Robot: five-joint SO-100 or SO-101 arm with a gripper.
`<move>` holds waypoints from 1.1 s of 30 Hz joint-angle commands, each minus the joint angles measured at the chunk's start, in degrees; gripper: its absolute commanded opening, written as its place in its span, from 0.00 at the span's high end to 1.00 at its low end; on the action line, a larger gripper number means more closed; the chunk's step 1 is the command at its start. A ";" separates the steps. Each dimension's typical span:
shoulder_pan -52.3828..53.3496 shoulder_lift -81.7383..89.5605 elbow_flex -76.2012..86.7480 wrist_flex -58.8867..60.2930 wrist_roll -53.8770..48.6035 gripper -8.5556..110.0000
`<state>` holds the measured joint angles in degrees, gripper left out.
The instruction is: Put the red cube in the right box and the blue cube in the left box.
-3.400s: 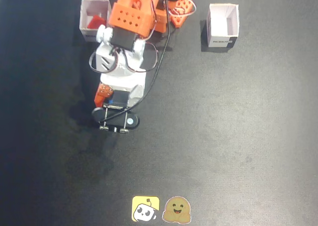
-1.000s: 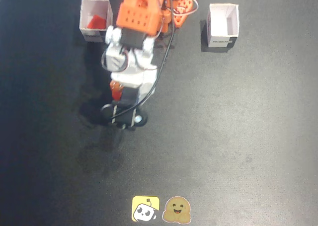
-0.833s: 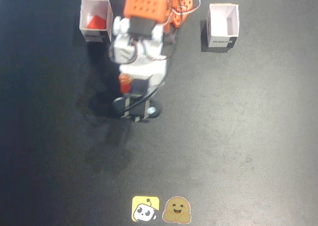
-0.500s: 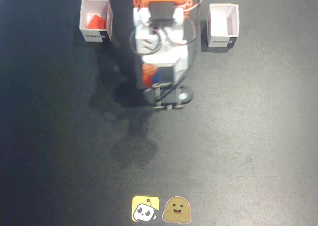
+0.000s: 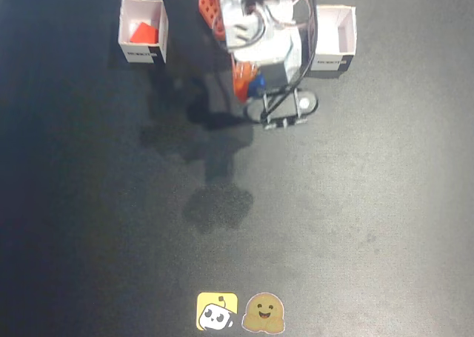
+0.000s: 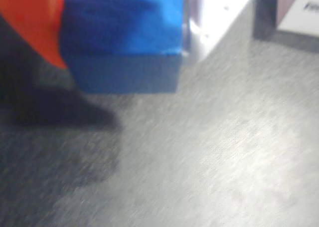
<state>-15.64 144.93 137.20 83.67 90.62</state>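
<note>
- Fixed view, looking down: a dark mat [image 5: 333,226] covers the whole table, with the arm's blotchy shadow lying on it left of centre and below the arm
- The arm [image 5: 255,26], white and orange with looping cables, reaches down from the far edge, and its wrist sits just left of the box at the far right
- That box is white and open-topped with a black label on its near face; the part of its inside that shows holds nothing, and the arm overlaps its left wall in this view
- The other box [image 5: 143,29] stands at the far left, well apart from the arm, same white card and black label
- The gripper [image 5: 252,81] is clamped on the blue cube [image 5: 257,80]; the wrist view shows the cube [image 6: 122,35] close up at the top, pressed between an orange finger [image 6: 32,22] on its left and a pale, glaring one on its right
- In the wrist view the cube's shadow falls on the mat below it, and a corner of a white labelled box shows at the top right
- The red cube [image 5: 142,32] lies inside the far-left box, tilted against the floor of it
- Two small cartoon stickers [image 5: 241,312] sit side by side at the near edge of the mat
</note>
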 commanded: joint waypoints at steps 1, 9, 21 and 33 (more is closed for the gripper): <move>-2.81 4.75 -3.08 3.08 1.05 0.83; -20.39 8.88 -2.99 6.50 8.17 0.83; -41.04 2.46 -6.86 6.86 10.28 0.83; -54.76 -2.29 -12.13 9.93 9.40 0.83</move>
<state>-68.91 144.14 129.46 92.55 100.46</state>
